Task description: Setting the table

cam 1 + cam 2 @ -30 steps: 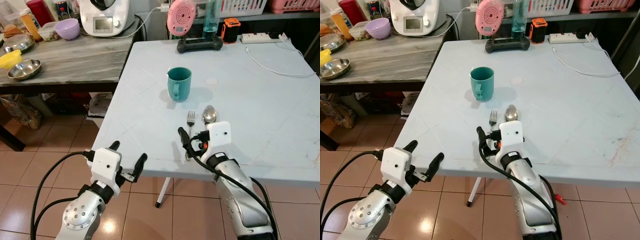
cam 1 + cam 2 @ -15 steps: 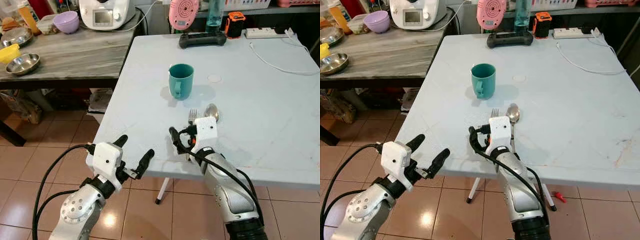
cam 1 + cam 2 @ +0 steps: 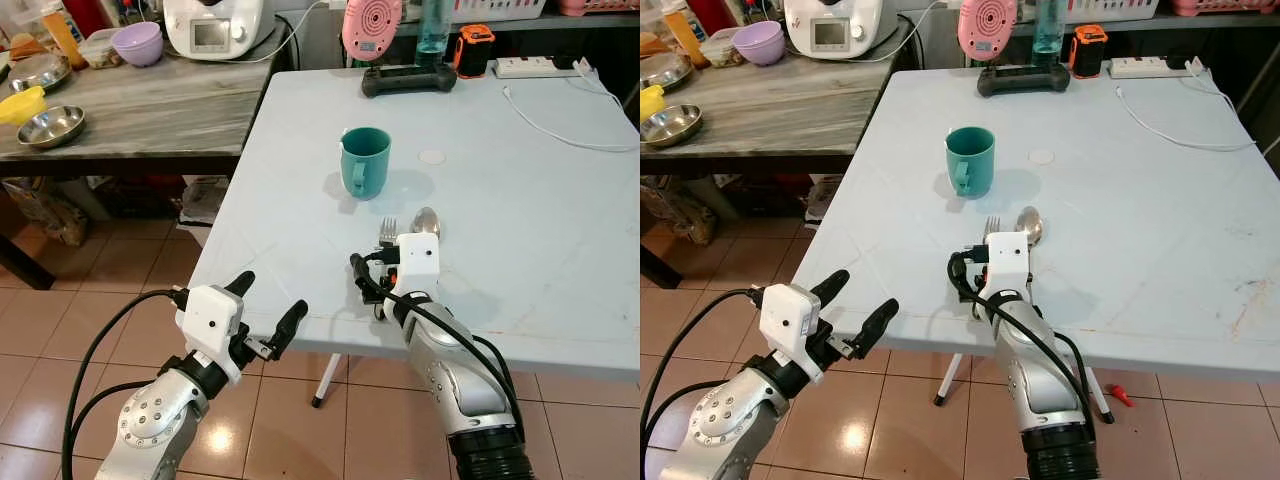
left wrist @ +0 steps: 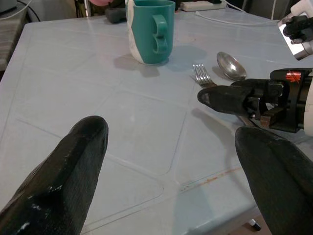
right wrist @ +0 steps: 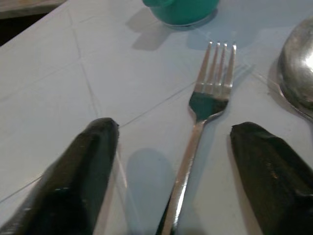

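Observation:
A steel fork [image 5: 210, 88] and a spoon [image 3: 427, 220] lie side by side on the pale blue table [image 3: 520, 200], just in front of a teal mug [image 3: 364, 160]. My right gripper [image 5: 173, 128] rests low over the table near its front edge. It is open, with one black finger on each side of the fork's handle, apart from it. The spoon's bowl [image 5: 298, 73] lies just outside one finger. My left gripper [image 3: 267, 302] hangs open over the table's front left corner, holding nothing.
A wooden side table [image 3: 150, 110] at the left carries steel bowls, a purple bowl [image 3: 137, 43] and a white appliance. Along the blue table's far edge stand a black controller [image 3: 403, 79], a pink speaker, and a power strip with a white cable [image 3: 560, 125].
My right gripper has shifted a little to the left over the fork's handle and stays open. The left gripper has risen slightly. The camera has moved a bit.

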`<state>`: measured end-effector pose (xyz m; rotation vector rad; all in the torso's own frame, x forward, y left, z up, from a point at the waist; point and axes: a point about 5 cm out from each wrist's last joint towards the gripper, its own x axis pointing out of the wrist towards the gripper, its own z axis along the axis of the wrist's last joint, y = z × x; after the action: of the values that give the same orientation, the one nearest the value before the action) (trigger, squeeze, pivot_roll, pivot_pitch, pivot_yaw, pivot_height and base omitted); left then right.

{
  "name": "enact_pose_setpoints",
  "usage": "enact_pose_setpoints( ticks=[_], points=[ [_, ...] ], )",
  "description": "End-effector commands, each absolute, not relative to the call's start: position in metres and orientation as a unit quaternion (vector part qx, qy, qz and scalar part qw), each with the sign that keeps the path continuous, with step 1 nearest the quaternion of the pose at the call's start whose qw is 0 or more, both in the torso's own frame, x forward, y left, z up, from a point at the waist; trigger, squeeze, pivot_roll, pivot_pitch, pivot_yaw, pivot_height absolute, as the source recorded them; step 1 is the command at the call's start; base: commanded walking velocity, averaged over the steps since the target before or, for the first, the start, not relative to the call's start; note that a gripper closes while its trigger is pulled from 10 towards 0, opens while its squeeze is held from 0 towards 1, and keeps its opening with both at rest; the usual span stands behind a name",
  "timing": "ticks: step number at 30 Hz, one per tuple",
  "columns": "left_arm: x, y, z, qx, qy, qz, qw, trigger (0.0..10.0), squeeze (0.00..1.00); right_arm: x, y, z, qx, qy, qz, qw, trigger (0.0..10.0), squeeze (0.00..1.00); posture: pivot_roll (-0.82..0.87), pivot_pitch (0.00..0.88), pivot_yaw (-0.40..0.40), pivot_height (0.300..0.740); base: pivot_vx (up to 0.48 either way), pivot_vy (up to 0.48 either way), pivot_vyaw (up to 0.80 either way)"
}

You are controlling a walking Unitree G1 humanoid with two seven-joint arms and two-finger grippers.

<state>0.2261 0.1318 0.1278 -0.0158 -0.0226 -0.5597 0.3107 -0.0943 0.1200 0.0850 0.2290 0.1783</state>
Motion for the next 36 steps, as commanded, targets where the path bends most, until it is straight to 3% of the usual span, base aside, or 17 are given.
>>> enact_pose_setpoints(
  ticks=[1, 36],
  points=[
    [0.226, 0.136, 0.124, -0.002, -0.001, -0.274, 0.962, 10.0, 0.00, 0.308, -0.103, 0.106, 0.040, 0.159, 0.055, 0.985, 0.0, 0.00, -0.08, 0.141, 0.110, 0.740, 0.000, 0.000, 0.00],
    [0.225, 0.133, 0.120, 0.006, 0.011, -0.282, 0.959, 10.0, 0.00, 0.305, -0.125, 0.095, 0.030, 0.201, 0.023, 0.979, 0.0, 0.00, -0.08, 0.132, 0.110, 0.740, 0.000, 0.000, 0.00]
  ],
)
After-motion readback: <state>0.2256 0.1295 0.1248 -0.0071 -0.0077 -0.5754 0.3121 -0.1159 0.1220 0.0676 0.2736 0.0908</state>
